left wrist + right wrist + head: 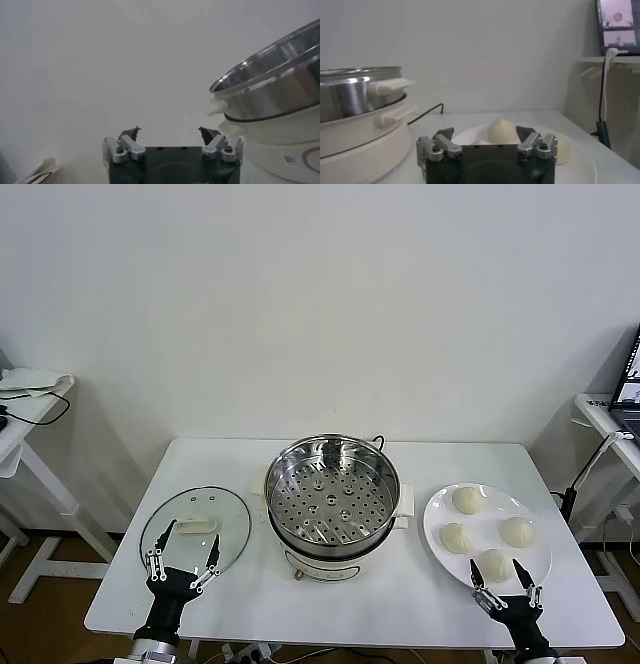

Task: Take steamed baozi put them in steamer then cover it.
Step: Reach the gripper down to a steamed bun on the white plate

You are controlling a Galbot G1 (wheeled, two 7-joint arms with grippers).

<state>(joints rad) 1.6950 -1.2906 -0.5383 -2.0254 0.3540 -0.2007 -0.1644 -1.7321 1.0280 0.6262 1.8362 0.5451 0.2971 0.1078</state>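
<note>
The shiny steamer stands uncovered at the table's middle, its perforated tray bare. Several cream-white baozi lie on a white plate to its right, the nearest one just beyond my right gripper, which is open and empty at the front edge. One baozi shows between its jaws, farther off. The glass cover lies flat to the steamer's left. My left gripper hovers open over the cover's near edge, empty. The steamer's side shows in the left wrist view.
The white table has bare room along its front. A side table with a cloth stands at the far left. Another side table with a laptop and cables stands at the right. A power cord trails behind the steamer.
</note>
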